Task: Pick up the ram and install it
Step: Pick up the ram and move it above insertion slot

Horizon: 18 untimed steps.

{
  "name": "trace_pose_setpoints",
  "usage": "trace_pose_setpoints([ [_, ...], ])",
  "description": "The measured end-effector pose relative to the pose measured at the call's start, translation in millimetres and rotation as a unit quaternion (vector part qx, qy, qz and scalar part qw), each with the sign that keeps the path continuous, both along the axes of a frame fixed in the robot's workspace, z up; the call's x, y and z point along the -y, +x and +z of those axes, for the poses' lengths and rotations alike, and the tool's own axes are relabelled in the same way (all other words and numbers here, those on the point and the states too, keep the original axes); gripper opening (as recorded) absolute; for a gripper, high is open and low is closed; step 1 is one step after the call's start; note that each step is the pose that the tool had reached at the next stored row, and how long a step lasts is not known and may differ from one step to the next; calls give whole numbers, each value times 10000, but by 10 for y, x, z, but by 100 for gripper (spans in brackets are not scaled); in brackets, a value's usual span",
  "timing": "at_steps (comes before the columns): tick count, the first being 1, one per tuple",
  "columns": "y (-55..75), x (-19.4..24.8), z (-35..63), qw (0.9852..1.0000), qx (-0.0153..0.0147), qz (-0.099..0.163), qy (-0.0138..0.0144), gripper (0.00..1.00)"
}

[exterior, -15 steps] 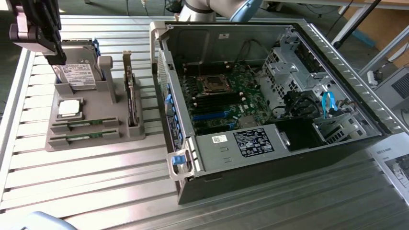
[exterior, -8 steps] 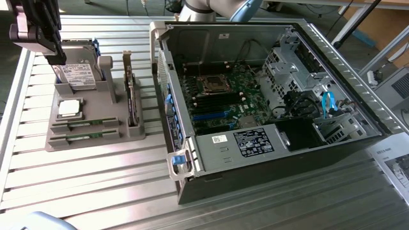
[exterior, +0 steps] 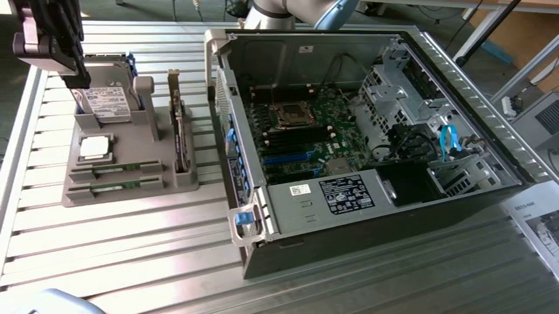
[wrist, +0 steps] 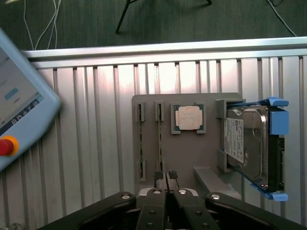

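Jaws together, empty, above the grey plastic holder (wrist: 192, 148), where the thin green ram stick (wrist: 160, 143) stands edgewise in a slot: likely light, stiff, fragile; best pinched across its long faces mid-length.

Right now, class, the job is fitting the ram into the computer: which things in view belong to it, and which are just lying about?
Belong: two ram sticks in the grey holder; claw; open computer case; motherboard.
Lying about: hard drive; processor chip; expansion card; teach pendant.
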State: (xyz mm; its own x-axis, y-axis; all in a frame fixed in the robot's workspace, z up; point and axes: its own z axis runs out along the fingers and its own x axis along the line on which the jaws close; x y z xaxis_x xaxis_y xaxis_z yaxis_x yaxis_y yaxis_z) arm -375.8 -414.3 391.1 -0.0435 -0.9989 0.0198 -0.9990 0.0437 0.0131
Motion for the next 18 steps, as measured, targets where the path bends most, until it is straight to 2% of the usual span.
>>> trace_pose_setpoints([
  [1,0,0,0,10000,0,0,0,16],
  [2,0,0,0,10000,0,0,0,24],
  [13,0,0,-1,10000,0,0,0,24],
  [18,0,0,-42,10000,0,0,0,24],
])
